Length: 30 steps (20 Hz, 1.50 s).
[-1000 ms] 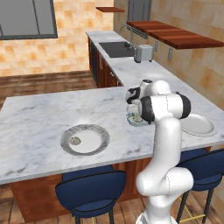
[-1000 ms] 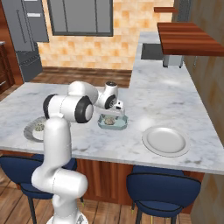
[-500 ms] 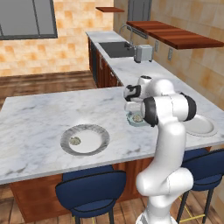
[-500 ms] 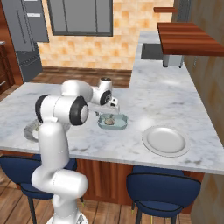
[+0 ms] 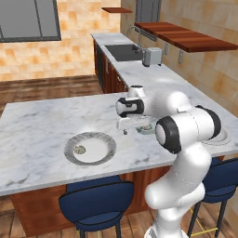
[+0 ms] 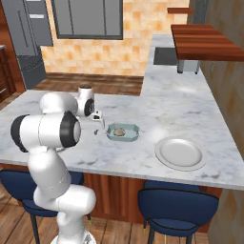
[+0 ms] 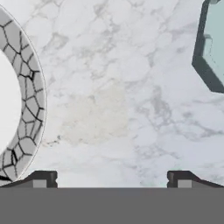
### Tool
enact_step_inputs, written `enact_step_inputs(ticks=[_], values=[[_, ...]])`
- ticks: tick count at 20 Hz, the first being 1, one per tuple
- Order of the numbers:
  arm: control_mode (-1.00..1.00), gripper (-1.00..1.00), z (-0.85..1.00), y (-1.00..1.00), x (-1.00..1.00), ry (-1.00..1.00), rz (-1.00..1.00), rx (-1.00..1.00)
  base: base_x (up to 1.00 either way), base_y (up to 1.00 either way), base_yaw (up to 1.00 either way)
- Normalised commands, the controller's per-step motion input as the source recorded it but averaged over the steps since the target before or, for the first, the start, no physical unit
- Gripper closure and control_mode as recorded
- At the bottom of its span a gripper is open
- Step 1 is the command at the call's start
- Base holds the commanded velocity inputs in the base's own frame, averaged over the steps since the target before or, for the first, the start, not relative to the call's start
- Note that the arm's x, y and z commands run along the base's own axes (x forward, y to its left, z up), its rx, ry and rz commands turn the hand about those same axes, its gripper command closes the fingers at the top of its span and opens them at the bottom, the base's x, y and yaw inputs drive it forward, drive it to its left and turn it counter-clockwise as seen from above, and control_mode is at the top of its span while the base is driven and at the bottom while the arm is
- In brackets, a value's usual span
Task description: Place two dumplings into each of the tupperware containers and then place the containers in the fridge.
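counter (image 5: 42,125): white marble with grey veins, smooth, faint sheen
bowl (image 5: 89,148): grey crackle-patterned rim, white glossy inside
tub (image 6: 122,132): pale blue-green plastic, smooth
dumpling (image 6: 119,131): beige, lumpy, matt
plate (image 6: 181,153): plain grey, smooth, slight gloss
shelf (image 5: 186,38): reddish-brown wood, satin
stools (image 5: 95,203): dark blue padded seats, matt
arm (image 5: 183,125): white glossy shell, dark joints
fridge (image 6: 31,40): grey, brushed-metal look
floor (image 5: 46,84): brown wood planks

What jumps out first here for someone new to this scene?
The white arm, bent over the marble counter, its open gripper hanging empty between two dishes. Right of it in the right base view sits the blue-green tub with a dumpling inside; in the left base view, the crackle-rimmed plate holds another dumpling.
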Motion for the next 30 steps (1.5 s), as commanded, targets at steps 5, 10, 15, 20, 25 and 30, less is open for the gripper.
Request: enact_step_inputs(ticks=[5,10,15,20,25,30], values=[[-1.0,-1.0,0.63,0.95,-0.87,0.12,0.14,0.01,0.0,0.0,0.0],[-1.0,-1.0,0.16,0.85,-0.67,-0.07,0.14,0.05,0.0,0.0,0.0],[-1.0,-1.0,-0.03,0.72,-0.5,-0.23,0.15,0.13,0.0,0.0,0.0],[-1.0,-1.0,0.0,0.91,0.0,-0.02,0.16,0.04,0.0,0.0,0.0],[-1.0,-1.0,0.03,0.53,0.36,-0.02,0.08,0.0,0.0,0.0,0.0],[-1.0,-1.0,0.02,0.03,0.42,0.0,0.0,0.0,0.0,0.0,0.0]])
